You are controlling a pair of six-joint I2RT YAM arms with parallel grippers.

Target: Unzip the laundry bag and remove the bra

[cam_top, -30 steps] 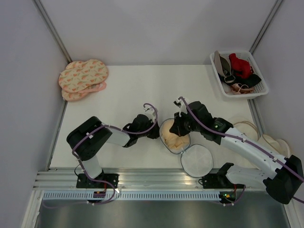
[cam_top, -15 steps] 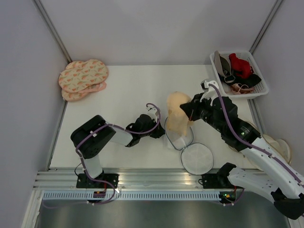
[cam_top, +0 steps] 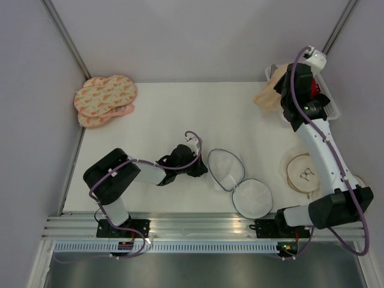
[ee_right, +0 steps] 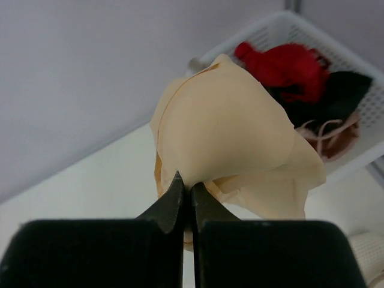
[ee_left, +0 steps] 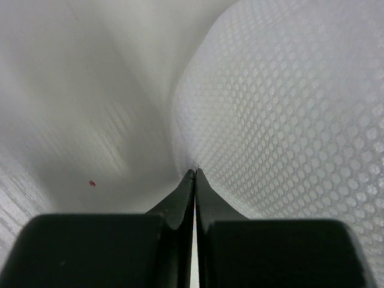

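Mesh laundry bag (cam_top: 225,170) splayed far-left to near-right; left claw (ee_left: 195,173) pinches it; right claw (ee_right: 185,181) grips bra (ee_right: 228,138)

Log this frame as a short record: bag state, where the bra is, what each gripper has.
laundry bag: unzipped, both mesh halves lying open on the table
bra: out of the bag, held up near the basket
left gripper: shut on the bag's mesh edge
right gripper: shut on the bra
basket contents: red garment, black garment
progress: bra removed, not yet set down
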